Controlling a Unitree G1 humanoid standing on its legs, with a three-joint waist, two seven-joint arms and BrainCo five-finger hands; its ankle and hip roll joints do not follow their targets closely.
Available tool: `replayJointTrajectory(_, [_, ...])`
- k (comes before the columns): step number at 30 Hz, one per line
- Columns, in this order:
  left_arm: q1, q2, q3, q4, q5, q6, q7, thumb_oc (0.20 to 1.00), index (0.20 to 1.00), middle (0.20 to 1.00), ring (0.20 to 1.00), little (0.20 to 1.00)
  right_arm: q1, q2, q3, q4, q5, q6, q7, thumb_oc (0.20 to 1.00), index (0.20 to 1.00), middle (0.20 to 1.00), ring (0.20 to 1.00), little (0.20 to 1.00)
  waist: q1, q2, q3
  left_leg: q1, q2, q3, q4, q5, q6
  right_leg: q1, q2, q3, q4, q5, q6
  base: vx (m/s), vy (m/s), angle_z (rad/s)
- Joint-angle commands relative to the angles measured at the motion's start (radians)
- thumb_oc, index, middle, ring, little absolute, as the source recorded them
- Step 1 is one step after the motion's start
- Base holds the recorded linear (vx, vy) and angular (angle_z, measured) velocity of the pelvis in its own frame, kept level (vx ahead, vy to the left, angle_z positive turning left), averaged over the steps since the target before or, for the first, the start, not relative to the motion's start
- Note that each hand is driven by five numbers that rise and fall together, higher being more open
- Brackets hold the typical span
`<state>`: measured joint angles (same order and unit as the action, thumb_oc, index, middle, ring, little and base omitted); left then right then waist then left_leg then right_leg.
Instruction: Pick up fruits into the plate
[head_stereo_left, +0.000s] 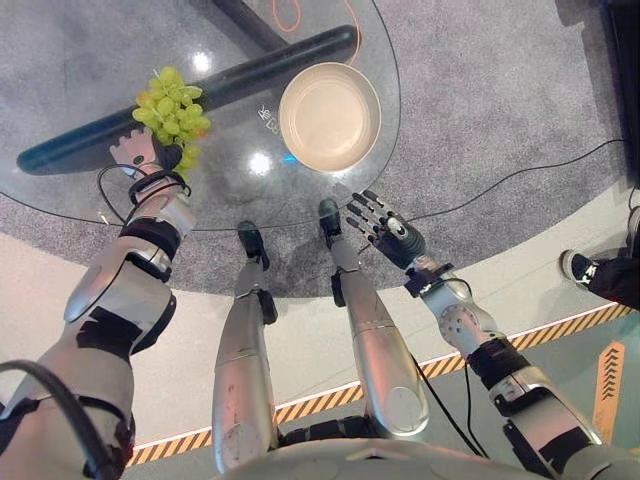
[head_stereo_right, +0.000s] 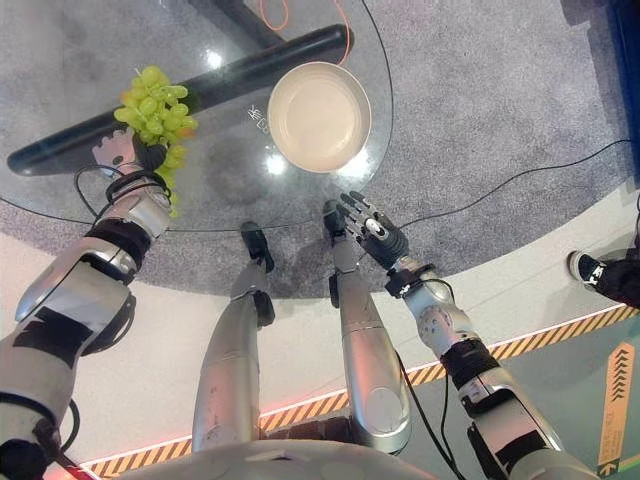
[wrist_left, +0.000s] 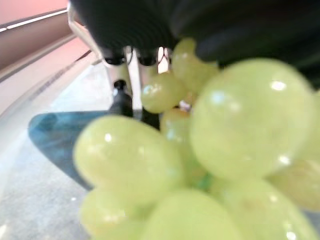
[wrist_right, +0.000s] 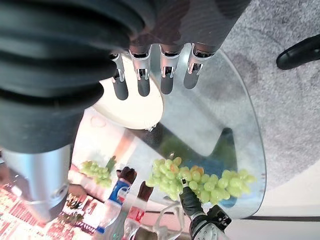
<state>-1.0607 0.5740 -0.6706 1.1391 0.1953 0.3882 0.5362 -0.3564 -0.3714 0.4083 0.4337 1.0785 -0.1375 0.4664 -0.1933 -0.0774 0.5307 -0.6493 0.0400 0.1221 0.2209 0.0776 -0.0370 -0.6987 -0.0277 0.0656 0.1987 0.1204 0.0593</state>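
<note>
Showing a bunch of green grapes (head_stereo_left: 172, 108) gripped in the robot's left hand (head_stereo_left: 150, 158) above the left part of a round glass table (head_stereo_left: 210, 185); the fingers are curled round the underside of the bunch, and most of the grapes stand above the hand while a few hang beside the wrist. In the left wrist view the grapes (wrist_left: 215, 145) lie pressed close against the dark ribbed cover, with silver fingers (wrist_left: 120, 80) visible past them. A cream, empty plate (head_stereo_left: 330, 115) rests on the glass to the right of the bunch, well apart from it. Beneath the transparent top a dark bar of the table's base (head_stereo_left: 190, 95) runs diagonally, passing under the grapes and touching the plate's left edge in the view. The right hand (head_stereo_left: 383, 228) hovers just off the near rim of the table, below and to the right of the plate, its fingers straight, spread and holding nothing; the right wrist view shows these fingers (wrist_right: 143, 75) extended over the plate (wrist_right: 135, 107). A grey carpet (head_stereo_left: 500, 90) lies under the table, and a person's dark shoe (head_stereo_left: 578, 267) shows at the far right.
</note>
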Motion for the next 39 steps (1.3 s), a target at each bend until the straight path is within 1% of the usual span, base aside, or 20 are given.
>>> replayJointTrajectory(1, [0.040, 0.043, 0.058, -0.037, -0.021, -0.068, 0.040, 0.200, 0.200, 0.200, 0.200, 0.200, 0.065, 0.011, -0.010, -0.061, -0.018, -0.034, 0.046, 1.000, 1.000, 1.000, 1.000, 1.000, 0.032, 0.003, -0.011, 0.110, -0.047, -0.110, -0.055, -0.080, -0.004, 0.043, 0.085, -0.038, 0.111, -0.144, -0.003, 0.00, 0.000, 0.00])
replayJointTrajectory(4, [0.047, 0.052, 0.068, -0.052, -0.036, -0.109, 0.038, 0.200, 0.200, 0.200, 0.200, 0.200, 0.069, 0.013, -0.014, -0.064, -0.026, -0.035, 0.048, 1.000, 1.000, 1.000, 1.000, 1.000, 0.037, 0.009, -0.011, 0.143, -0.045, -0.110, -0.065, -0.082, -0.004, 0.072, 0.077, -0.044, 0.107, -0.150, 0.000, 0.00, 0.000, 0.00])
replayJointTrajectory(6, [0.046, 0.054, 0.072, -0.062, -0.044, -0.117, 0.032, 0.200, 0.200, 0.200, 0.200, 0.200, 0.066, 0.013, -0.018, -0.064, -0.028, -0.033, 0.047, 1.000, 1.000, 1.000, 1.000, 1.000, 0.039, 0.013, -0.011, 0.154, -0.043, -0.109, -0.072, -0.077, -0.005, 0.082, 0.075, -0.046, 0.102, -0.147, 0.000, 0.00, 0.000, 0.00])
replayJointTrajectory(7, [0.053, 0.057, 0.078, -0.075, -0.050, -0.138, 0.029, 0.200, 0.200, 0.200, 0.200, 0.200, 0.074, 0.014, -0.019, -0.066, -0.035, -0.036, 0.047, 1.000, 1.000, 1.000, 1.000, 1.000, 0.042, 0.017, -0.011, 0.179, -0.043, -0.110, -0.080, -0.082, -0.005, 0.103, 0.070, -0.049, 0.102, -0.157, 0.001, 0.05, 0.043, 0.01])
replayJointTrajectory(9, [0.075, 0.073, 0.097, -0.132, -0.061, -0.213, 0.003, 0.200, 0.200, 0.200, 0.200, 0.200, 0.083, 0.013, -0.037, -0.074, -0.055, -0.046, 0.041, 1.000, 1.000, 1.000, 1.000, 1.000, 0.054, 0.035, -0.011, 0.243, -0.040, -0.110, -0.105, -0.082, -0.007, 0.165, 0.052, -0.061, 0.085, -0.161, 0.006, 0.06, 0.048, 0.04])
replayJointTrajectory(13, [0.121, 0.093, 0.122, -0.233, -0.044, -0.252, -0.032, 0.200, 0.200, 0.200, 0.200, 0.200, 0.099, 0.013, -0.073, -0.101, -0.079, -0.038, 0.031, 1.000, 1.000, 1.000, 1.000, 1.000, 0.066, 0.051, -0.011, 0.329, -0.039, -0.118, -0.133, -0.088, -0.009, 0.249, 0.036, -0.076, 0.065, -0.170, 0.013, 0.07, 0.022, 0.13])
replayJointTrajectory(14, [0.154, 0.110, 0.136, -0.296, -0.028, -0.276, -0.050, 0.200, 0.200, 0.200, 0.200, 0.200, 0.104, 0.011, -0.095, -0.113, -0.091, -0.035, 0.031, 1.000, 1.000, 1.000, 1.000, 1.000, 0.076, 0.060, -0.011, 0.379, -0.040, -0.125, -0.143, -0.092, -0.010, 0.305, 0.026, -0.087, 0.052, -0.175, 0.014, 0.07, 0.018, 0.14])
replayJointTrajectory(17, [0.182, 0.123, 0.149, -0.353, -0.020, -0.307, -0.064, 0.200, 0.200, 0.200, 0.200, 0.200, 0.104, 0.004, -0.117, -0.122, -0.109, -0.040, 0.037, 1.000, 1.000, 1.000, 1.000, 1.000, 0.083, 0.068, -0.011, 0.421, -0.040, -0.131, -0.152, -0.097, -0.012, 0.354, 0.018, -0.096, 0.039, -0.179, 0.015, 0.05, 0.016, 0.16])
replayJointTrajectory(18, [0.215, 0.139, 0.157, -0.411, -0.018, -0.328, -0.085, 0.200, 0.200, 0.200, 0.200, 0.200, 0.108, 0.000, -0.134, -0.131, -0.124, -0.038, 0.035, 1.000, 1.000, 1.000, 1.000, 1.000, 0.091, 0.075, -0.034, 0.448, -0.042, -0.134, -0.164, -0.100, -0.014, 0.389, 0.010, -0.103, 0.020, -0.181, 0.016, 0.10, 0.009, 0.15])
replayJointTrajectory(20, [0.265, 0.171, 0.170, -0.510, -0.004, -0.341, -0.118, 0.200, 0.200, 0.200, 0.200, 0.200, 0.106, -0.015, -0.157, -0.144, -0.131, -0.030, 0.031, 1.000, 1.000, 1.000, 1.000, 1.000, 0.104, 0.081, -0.066, 0.485, -0.042, -0.136, -0.176, -0.104, -0.017, 0.442, -0.003, -0.113, -0.011, -0.180, 0.020, 0.12, -0.004, 0.19])
replayJointTrajectory(23, [0.325, 0.202, 0.198, -0.620, 0.002, -0.370, -0.168, 0.200, 0.200, 0.200, 0.200, 0.200, 0.105, -0.032, -0.179, -0.160, -0.154, -0.018, 0.021, 1.000, 1.000, 1.000, 1.000, 1.000, 0.121, 0.084, -0.109, 0.527, -0.042, -0.131, -0.188, -0.113, -0.018, 0.502, -0.015, -0.124, -0.044, -0.181, 0.025, 0.10, -0.001, 0.21])
replayJointTrajectory(24, [0.350, 0.213, 0.215, -0.658, 0.014, -0.392, -0.190, 0.200, 0.200, 0.200, 0.200, 0.200, 0.109, -0.039, -0.189, -0.168, -0.170, -0.010, 0.029, 1.000, 1.000, 1.000, 1.000, 1.000, 0.128, 0.085, -0.128, 0.544, -0.043, -0.130, -0.192, -0.116, -0.017, 0.528, -0.020, -0.128, -0.059, -0.182, 0.026, 0.10, 0.004, 0.11])
replayJointTrajectory(25, [0.357, 0.215, 0.219, -0.670, 0.016, -0.390, -0.197, 0.200, 0.200, 0.200, 0.200, 0.200, 0.111, -0.041, -0.190, -0.171, -0.169, -0.006, 0.027, 1.000, 1.000, 1.000, 1.000, 1.000, 0.129, 0.085, -0.131, 0.549, -0.043, -0.130, -0.193, -0.117, -0.017, 0.535, -0.020, -0.129, -0.062, -0.182, 0.026, 0.13, -0.003, 0.01])
replayJointTrajectory(27, [0.415, 0.231, 0.250, -0.764, 0.045, -0.408, -0.266, 0.200, 0.200, 0.200, 0.200, 0.200, 0.126, -0.050, -0.203, -0.199, -0.187, 0.033, 0.043, 1.000, 1.000, 1.000, 1.000, 1.000, 0.143, 0.083, -0.172, 0.584, -0.045, -0.132, -0.199, -0.126, -0.014, 0.581, -0.029, -0.134, -0.088, -0.179, 0.029, 0.14, -0.015, 0.11])
replayJointTrajectory(31, [0.481, 0.242, 0.276, -0.858, 0.079, -0.416, -0.338, 0.200, 0.200, 0.200, 0.200, 0.200, 0.147, -0.055, -0.213, -0.230, -0.191, 0.101, 0.080, 1.000, 1.000, 1.000, 1.000, 1.000, 0.157, 0.078, -0.219, 0.621, -0.046, -0.132, -0.208, -0.132, -0.011, 0.633, -0.038, -0.143, -0.119, -0.173, 0.034, 0.12, -0.012, 0.18])
replayJointTrajectory(32, [0.518, 0.249, 0.286, -0.906, 0.099, -0.425, -0.373, 0.200, 0.200, 0.200, 0.200, 0.200, 0.165, -0.060, -0.212, -0.253, -0.193, 0.149, 0.100, 1.000, 1.000, 1.000, 1.000, 1.000, 0.166, 0.074, -0.252, 0.645, -0.049, -0.133, -0.212, -0.137, -0.009, 0.665, -0.044, -0.149, -0.140, -0.168, 0.037, 0.19, -0.011, 0.08])
replayJointTrajectory(36, [0.563, 0.255, 0.291, -0.970, 0.153, -0.446, -0.441, 0.200, 0.200, 0.200, 0.200, 0.200, 0.187, -0.068, -0.207, -0.280, -0.141, 0.249, 0.134, 1.000, 1.000, 1.000, 1.000, 1.000, 0.182, 0.074, -0.306, 0.685, -0.052, -0.136, -0.222, -0.143, -0.006, 0.716, -0.052, -0.167, -0.165, -0.166, 0.042, 0.13, 0.004, 0.13])
replayJointTrajectory(37, [0.564, 0.255, 0.291, -0.971, 0.153, -0.445, -0.441, 0.200, 0.200, 0.200, 0.200, 0.200, 0.188, -0.068, -0.207, -0.281, -0.141, 0.249, 0.133, 1.000, 1.000, 1.000, 1.000, 1.000, 0.182, 0.074, -0.305, 0.685, -0.052, -0.136, -0.222, -0.143, -0.006, 0.717, -0.052, -0.168, -0.166, -0.166, 0.042, 0.16, 0.005, 0.12])
replayJointTrajectory(38, [0.577, 0.259, 0.276, -1.015, 0.213, -0.469, -0.497, 0.200, 0.200, 0.200, 0.200, 0.200, 0.202, -0.054, -0.196, -0.309, -0.067, 0.327, 0.157, 1.000, 1.000, 1.000, 1.000, 1.000, 0.196, 0.074, -0.339, 0.715, -0.054, -0.141, -0.234, -0.149, -0.003, 0.753, -0.056, -0.184, -0.182, -0.168, 0.045, 0.13, -0.001, 0.11])
replayJointTrajectory(39, [0.577, 0.258, 0.272, -1.021, 0.221, -0.471, -0.506, 0.200, 0.200, 0.200, 0.200, 0.200, 0.204, -0.051, -0.193, -0.315, -0.062, 0.332, 0.155, 1.000, 1.000, 1.000, 1.000, 1.000, 0.197, 0.074, -0.343, 0.719, -0.055, -0.142, -0.236, -0.149, -0.003, 0.758, -0.057, -0.188, -0.184, -0.168, 0.046, 0.15, 0.005, 0.16])
